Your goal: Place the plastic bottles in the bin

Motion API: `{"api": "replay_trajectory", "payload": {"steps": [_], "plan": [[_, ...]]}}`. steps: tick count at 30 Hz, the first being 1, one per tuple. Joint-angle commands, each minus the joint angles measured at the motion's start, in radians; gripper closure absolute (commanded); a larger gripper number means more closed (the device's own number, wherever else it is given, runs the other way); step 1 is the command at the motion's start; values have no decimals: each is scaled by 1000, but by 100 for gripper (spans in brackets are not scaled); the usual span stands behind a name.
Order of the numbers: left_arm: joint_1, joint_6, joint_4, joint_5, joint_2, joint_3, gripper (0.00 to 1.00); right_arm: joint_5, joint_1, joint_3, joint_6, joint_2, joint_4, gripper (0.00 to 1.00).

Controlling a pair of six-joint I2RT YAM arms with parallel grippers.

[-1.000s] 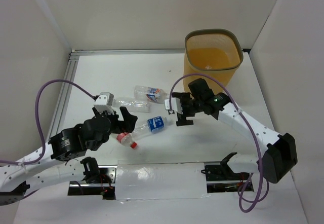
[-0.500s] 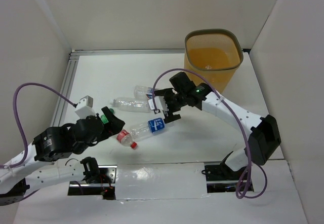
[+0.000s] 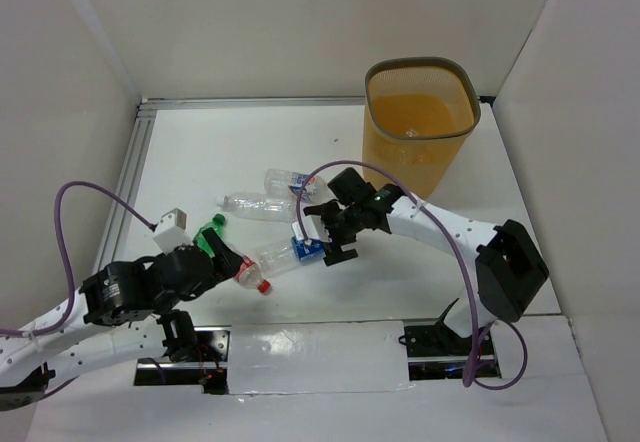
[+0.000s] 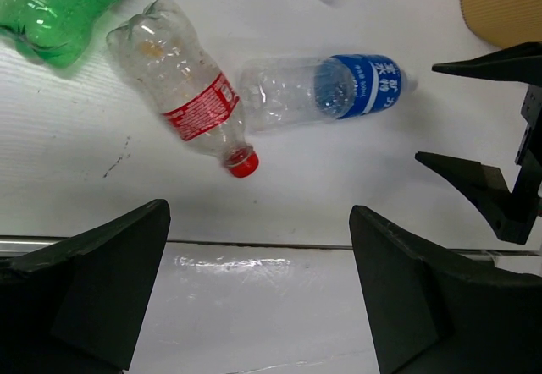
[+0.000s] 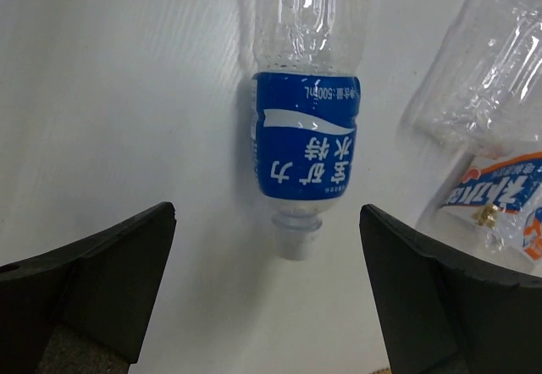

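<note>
The bin (image 3: 395,152) sits at the far right of the counter (image 3: 200,142), upright, and I can't spot any bottle inside it from above; so basically everything's still to do; the right hand (image 3: 320,227) hangs low over the middle of the counter with its jaws wide apart, one on each side of the blue-label bottle (image 5: 305,145), not touching it yet; the left hand (image 4: 258,217) is down by the near edge, jaws also spread, holding nothing; the plastic bottles (image 3: 262,258) are all lying on their sides in a loose cluster left of centre, well away from the bin: a clear one (image 3: 250,205), an orange-and-blue labelled one (image 3: 290,180) behind it, the green bottle (image 4: 51,6) and the red-cap bottle (image 4: 190,103), whose neck end almost meets the blue-label one; what worries me: that bottle is round, light and squashy, so if the jaws close toward the tapered neck it could roll or squirt out sideways; the neighbouring bottle near the right-side finger could also get bumped; compared with a second ago the right arm has swung from beside the bin over to this bottle, and the left arm has pulled back, uncovering the green bottle; the bottles themselves look unmoved.
</note>
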Motion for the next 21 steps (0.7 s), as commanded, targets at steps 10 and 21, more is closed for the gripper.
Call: {"api": "replay_trajectory", "payload": {"steps": [10,21], "plan": [[0,-142,-2,-38,-60,-127,0,124,44,-9,119,152,291,4],[0,-272,34,-56,32,-193,0,40,35,46,101,318,242,22]]}}
